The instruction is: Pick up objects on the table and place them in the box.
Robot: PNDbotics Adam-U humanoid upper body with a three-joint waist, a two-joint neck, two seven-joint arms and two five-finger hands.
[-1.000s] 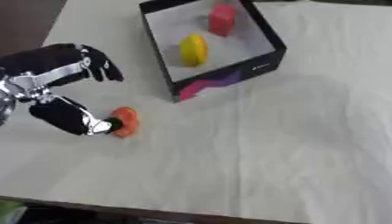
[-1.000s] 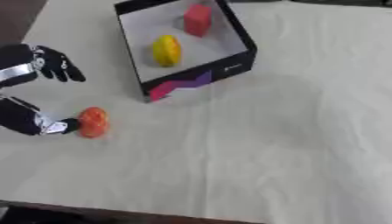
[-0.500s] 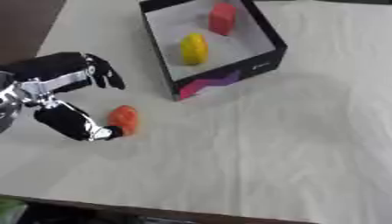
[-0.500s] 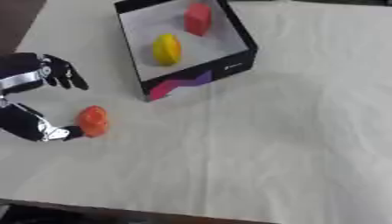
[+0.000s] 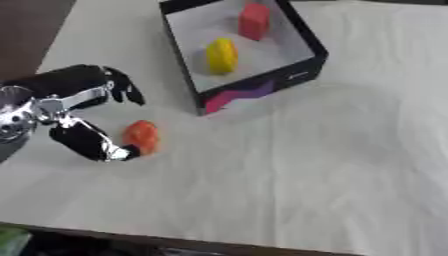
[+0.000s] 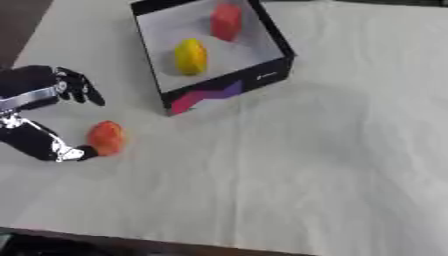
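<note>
Black box (image 5: 302, 75) w/ a purple/pink patch on its near wall is taken as ref. Inside it a yellow object (image 5: 221, 55) is seen on the pale floor nr the middle, and a red object (image 5: 254, 21) toward the far wall, apart from the yellow one. An orange object (image 5: 141, 137) is lying on the white cloth-covered table (image 5: 332, 165), outside the box, off its near-left corner, well apart from it. Left hand (image 5: 74, 107) is seen left of the box, spread round the orange object but not clenched on it: thumb tip touching or just beside the object's near-left side, fingers (image 5: 127, 91) held up and apart on its far side, no contact visible there. Right hand isn't seen in either view.
</note>
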